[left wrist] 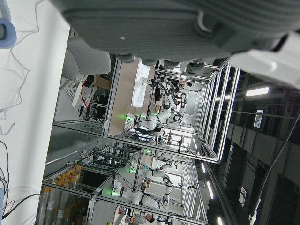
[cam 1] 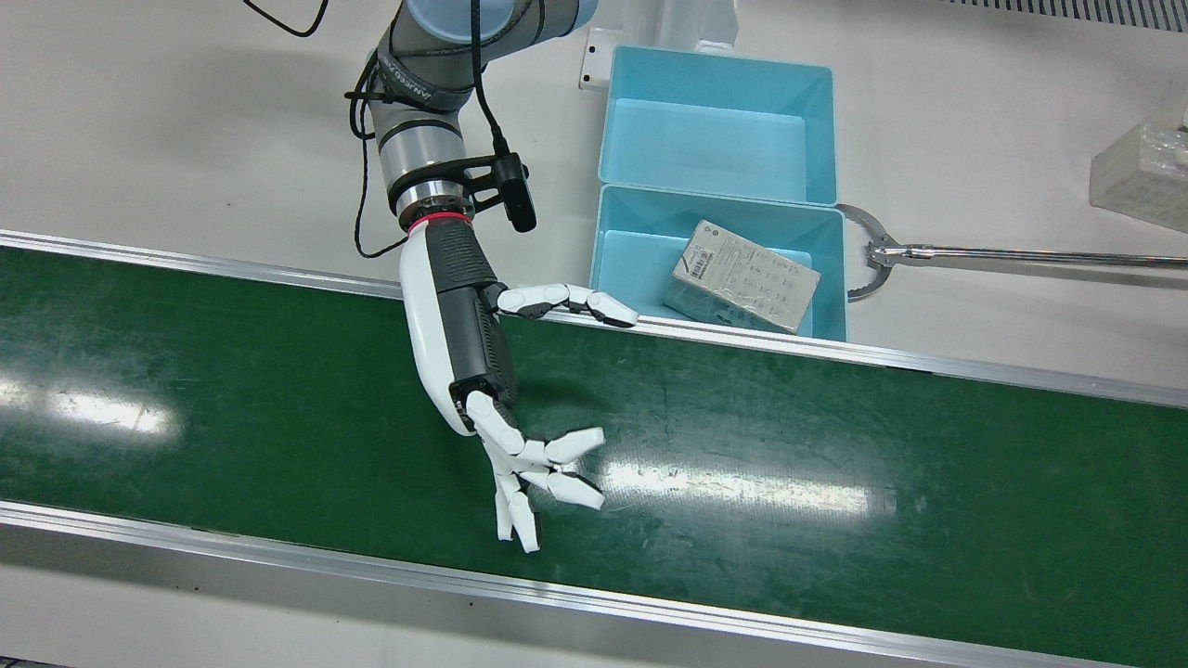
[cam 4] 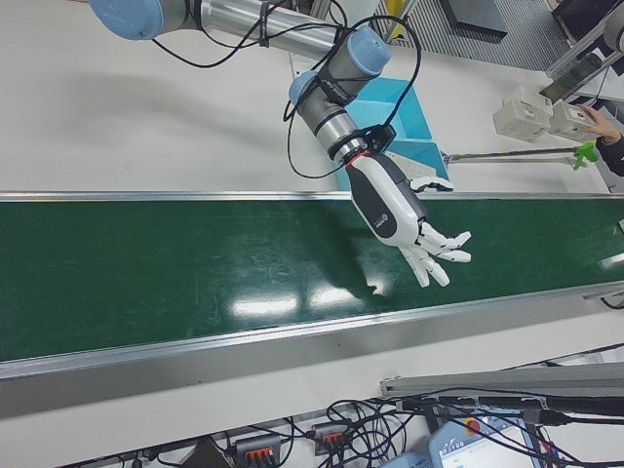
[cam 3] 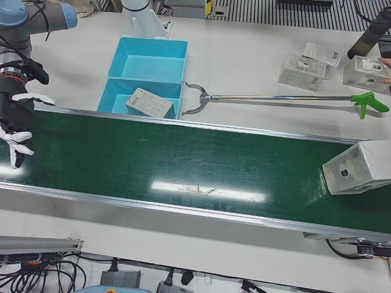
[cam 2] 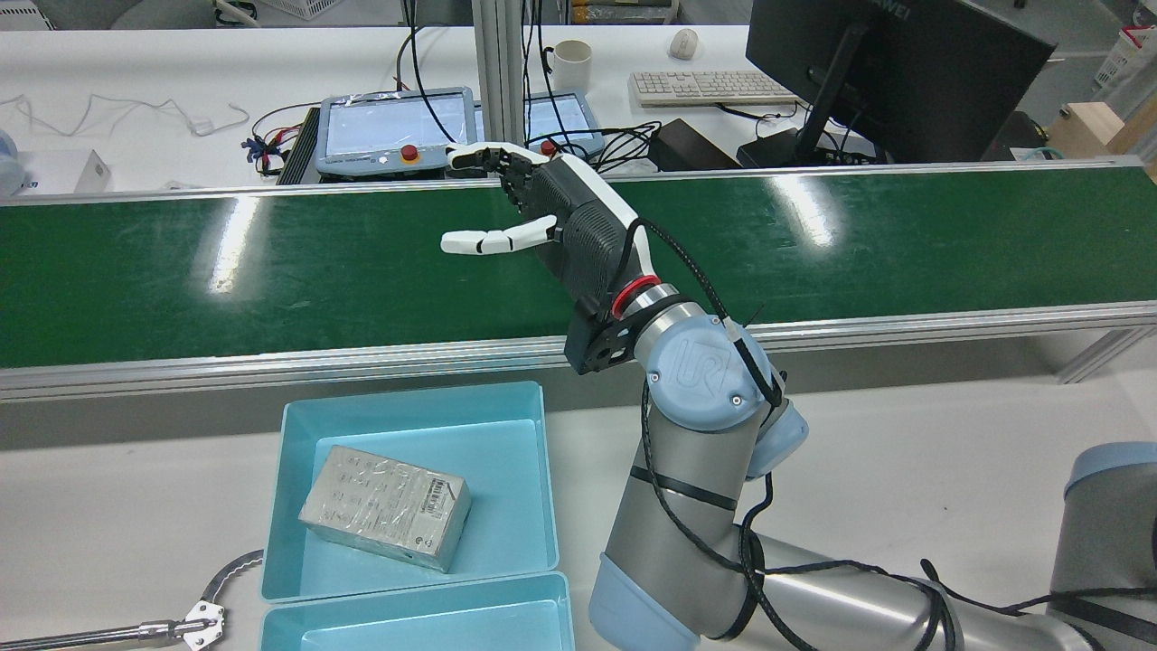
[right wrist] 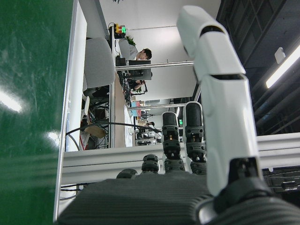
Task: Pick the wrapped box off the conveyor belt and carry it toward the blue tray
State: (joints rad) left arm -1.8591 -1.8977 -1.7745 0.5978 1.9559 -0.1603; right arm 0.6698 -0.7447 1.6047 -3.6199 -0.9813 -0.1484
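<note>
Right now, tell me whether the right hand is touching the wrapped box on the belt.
Apart. The left-front view shows the right hand open at one end of the conveyor belt and the wrapped box at the other.

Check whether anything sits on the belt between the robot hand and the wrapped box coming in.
Nothing visible does. The open right robot hand hovers over one end of the conveyor belt, the wrapped box lies at the other end, and only bare green belt lies between them.

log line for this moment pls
right hand open over belt | wrapped box on belt, far end | second box in blue tray
</note>
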